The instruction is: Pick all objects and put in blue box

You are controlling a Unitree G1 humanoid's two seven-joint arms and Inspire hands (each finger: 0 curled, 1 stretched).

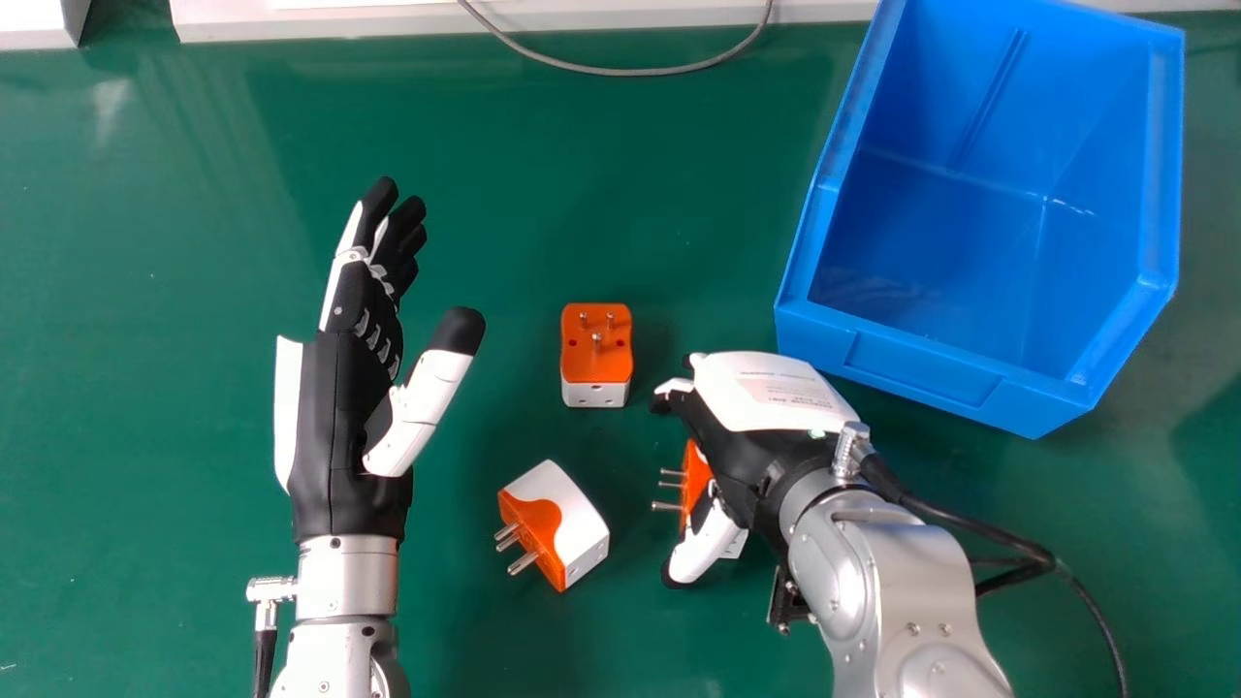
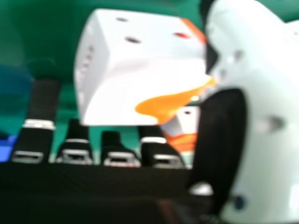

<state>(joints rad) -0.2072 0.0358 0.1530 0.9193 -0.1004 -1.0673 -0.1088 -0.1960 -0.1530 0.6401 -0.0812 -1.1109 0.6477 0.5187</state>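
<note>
My left hand (image 1: 354, 407) is open, left of the plug adapters. The right hand (image 1: 747, 465) lies low over one orange-and-white adapter (image 1: 695, 485), whose pins point left; its thumb is on the near side. In the right hand view that adapter (image 2: 140, 70) sits between the thumb and relaxed fingers of my right hand (image 2: 261, 116), partly covering the fingertips. A second adapter (image 1: 557, 528) rests tilted between the hands, pins toward the lower left. Farther back, a third adapter (image 1: 596, 354) has its pins up. The blue box (image 1: 931, 373) stands beyond the right hand.
A green table (image 1: 194, 242) lies under everything. Along its back edge runs a grey cable (image 1: 630, 72) in front of a white ledge (image 1: 320, 21). A black cable (image 1: 1008, 538) loops beside the right forearm, on the near side of the box.
</note>
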